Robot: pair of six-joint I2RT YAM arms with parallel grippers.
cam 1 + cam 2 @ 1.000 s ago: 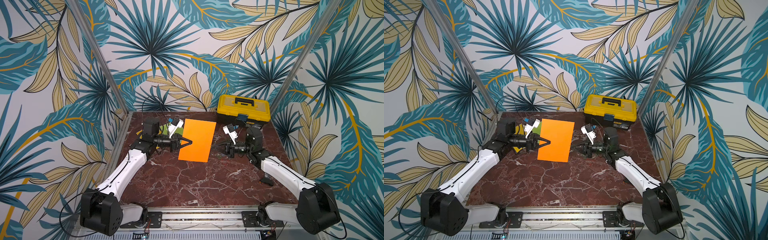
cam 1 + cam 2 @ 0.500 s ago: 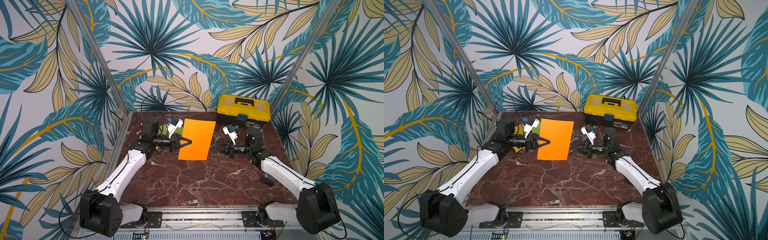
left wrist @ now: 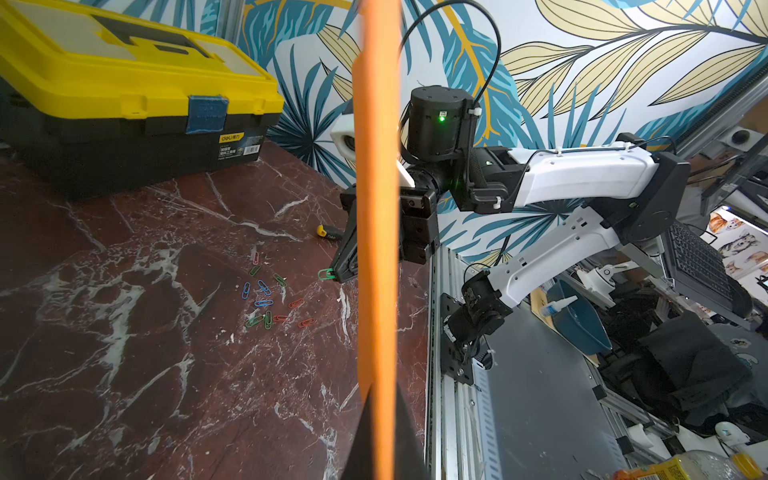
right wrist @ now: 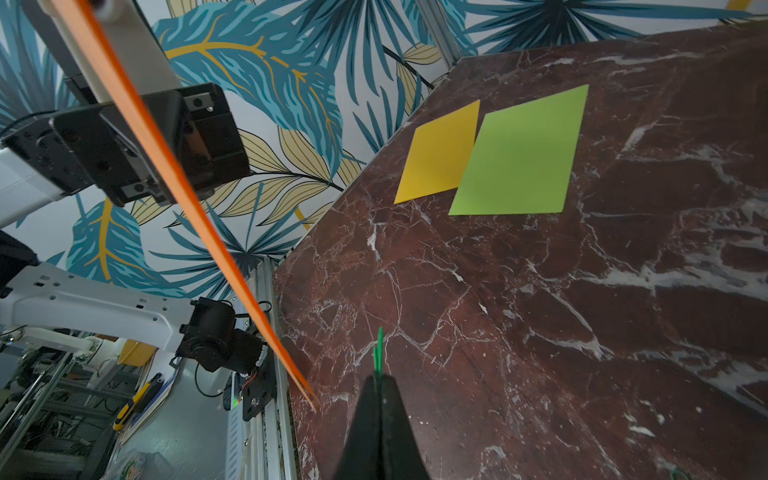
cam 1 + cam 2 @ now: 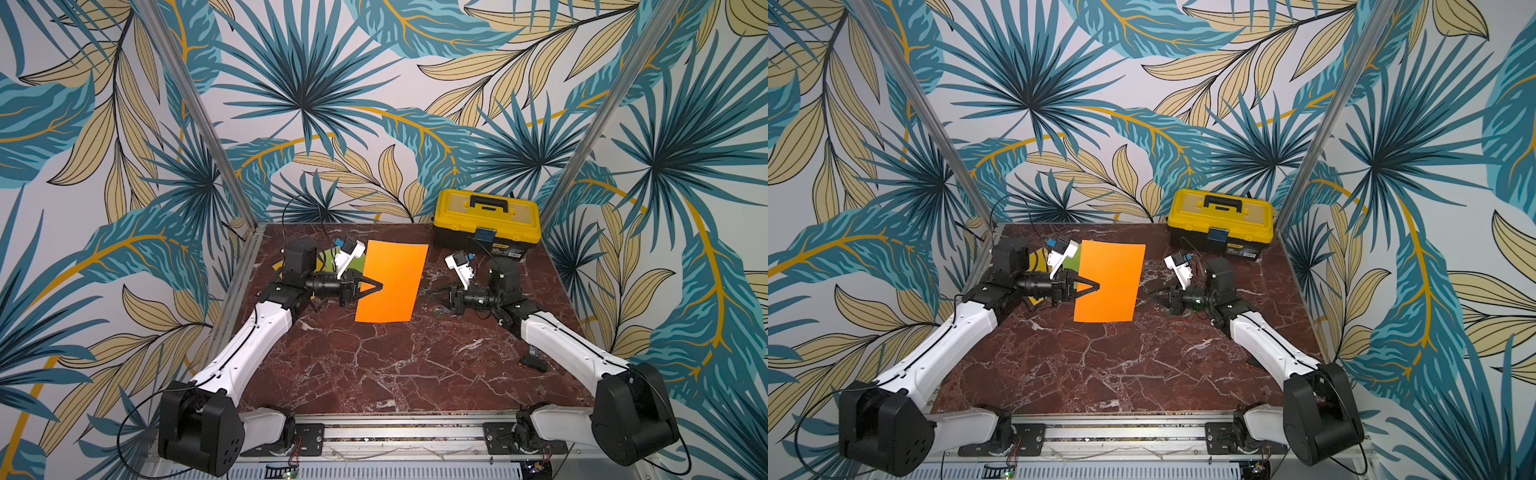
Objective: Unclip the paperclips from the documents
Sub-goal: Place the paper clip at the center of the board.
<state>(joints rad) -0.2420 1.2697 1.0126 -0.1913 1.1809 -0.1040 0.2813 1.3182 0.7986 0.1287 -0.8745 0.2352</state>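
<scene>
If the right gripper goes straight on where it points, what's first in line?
Probably the orange sheet that the left gripper holds up: the right gripper points at its near edge. Depth is unclear; it might slip just beside it.

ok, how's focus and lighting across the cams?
Left wrist view: the orange sheet, edge-on near the lens, is soft, while the loose paperclips are sharp. Right wrist view: the right hand is a dark silhouette; the lime green sheet is crisp. Both top views: even light, paperclips barely resolve.
</scene>
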